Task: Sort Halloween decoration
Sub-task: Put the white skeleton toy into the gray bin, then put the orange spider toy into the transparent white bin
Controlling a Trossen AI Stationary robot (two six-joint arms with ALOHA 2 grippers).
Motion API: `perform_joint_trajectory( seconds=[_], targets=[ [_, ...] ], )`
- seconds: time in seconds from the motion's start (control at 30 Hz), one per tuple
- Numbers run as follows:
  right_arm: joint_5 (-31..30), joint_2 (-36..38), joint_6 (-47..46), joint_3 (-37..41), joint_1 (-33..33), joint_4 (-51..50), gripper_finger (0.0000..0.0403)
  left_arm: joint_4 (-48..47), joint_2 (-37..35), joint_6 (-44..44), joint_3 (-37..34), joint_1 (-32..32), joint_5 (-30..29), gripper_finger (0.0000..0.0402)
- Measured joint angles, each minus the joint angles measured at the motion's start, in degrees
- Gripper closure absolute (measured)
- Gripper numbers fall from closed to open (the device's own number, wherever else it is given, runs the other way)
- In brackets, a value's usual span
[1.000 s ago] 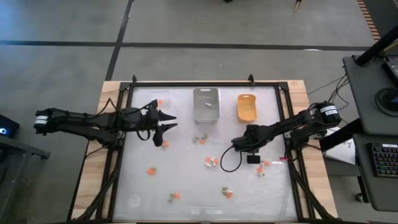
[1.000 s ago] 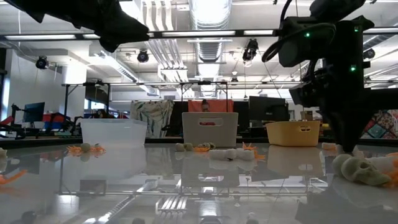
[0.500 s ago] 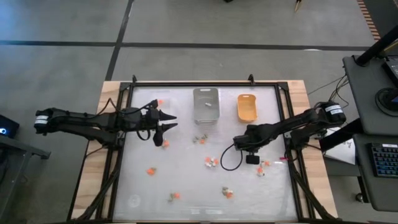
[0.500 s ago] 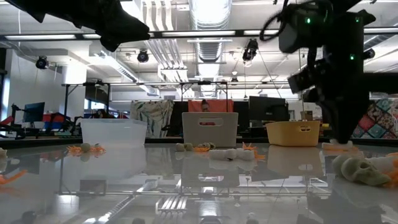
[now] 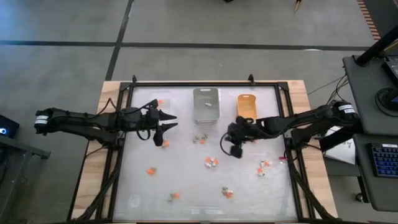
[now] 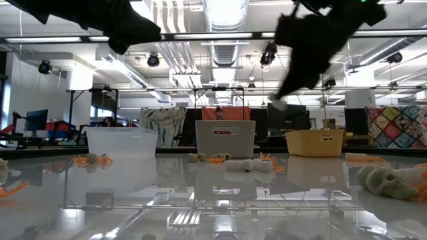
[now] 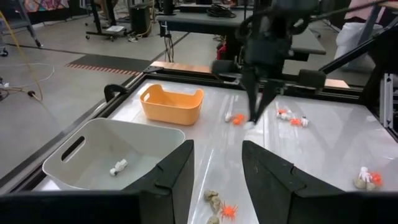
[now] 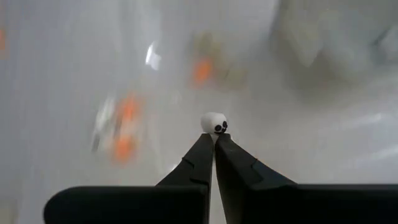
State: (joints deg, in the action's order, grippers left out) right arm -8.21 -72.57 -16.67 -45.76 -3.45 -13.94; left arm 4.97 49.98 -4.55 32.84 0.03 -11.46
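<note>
My right gripper point(image 8: 213, 142) is shut on a tiny white skull trinket point(image 8: 214, 122), well above the table, in front of the orange tray point(image 5: 247, 107). The low view shows it high up point(image 6: 277, 101). Other Halloween decoration pieces, orange, white and tan, lie scattered on the white tabletop, such as a pair point(image 5: 211, 162) and another point(image 5: 264, 167). A grey tray point(image 5: 206, 106) holds one white piece point(image 7: 118, 167). My left gripper point(image 5: 173, 122) hovers open at the table's left, touching nothing. My right gripper pinches the skull trinket's lower part point(image 8: 214, 132) between its two fingertips, only at their free ends. The fingers slant downward, coming from the table's right side. The skull sticks out beyond the tips, lifted clear of the table.
A clear tray point(image 6: 122, 141) stands at the far left beside the grey one. A black frame point(image 5: 205, 83) runs around the tabletop. A large skull trinket point(image 6: 383, 181) lies close to the low camera. Bare tabletop lies between the scattered pieces.
My right gripper has risen from the table near the right edge and gone toward the table's left and far side. It has tipped from pointing straight down to a slant, carrying the white skull trinket up clear of the table.
</note>
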Motion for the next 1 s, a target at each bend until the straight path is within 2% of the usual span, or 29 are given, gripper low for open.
perform_joint_trajectory(
  seconds=[0.07,0.2,0.27,0.33,0.4,0.53,0.67,0.83,1.0],
  targets=[
    [-2.46,-1.21,1.27,0.0,2.04,8.12,0.0395,0.81,0.14,0.51,0.0,0.0,0.02,0.0283],
    [-2.12,-4.7,5.77,0.0,6.82,23.0,0.0394,3.03,0.72,1.67,0.02,0.0,0.0,0.0283],
    [-2.95,-6.85,5.81,-0.45,9.59,26.66,0.0394,3.19,0.83,1.69,0.02,0.0,0.0,0.0283],
    [-7.07,-9.39,3.72,-1.53,12.56,28.95,0.0394,3.25,0.96,1.68,0.02,0.0,0.0,0.0283],
    [-9.08,-12.32,1.7,-2.65,15.49,30.0,0.0394,3.17,1.0,1.68,0.02,0.0,0.0,0.0283],
    [-8.77,-18.29,-2.79,-5.93,19.78,30.3,0.0394,3.19,1.02,1.5,0.02,0.0,0.0,0.0283],
    [-6.87,-22.52,-2.93,-9.24,21.4,30.26,0.0394,2.77,1.02,0.5,0.02,0.0,0.02,0.0283],
    [-3.8,-23.91,-2.3,-12.79,21.12,27.38,0.0394,0.9,1.07,-1.54,-0.29,0.0,0.0,0.0283],
    [-1.9,-21.79,-2.28,-14.62,19.65,20.77,0.0394,-2.68,1.09,-5.46,-0.35,0.01,0.01,0.0283]
  ],
)
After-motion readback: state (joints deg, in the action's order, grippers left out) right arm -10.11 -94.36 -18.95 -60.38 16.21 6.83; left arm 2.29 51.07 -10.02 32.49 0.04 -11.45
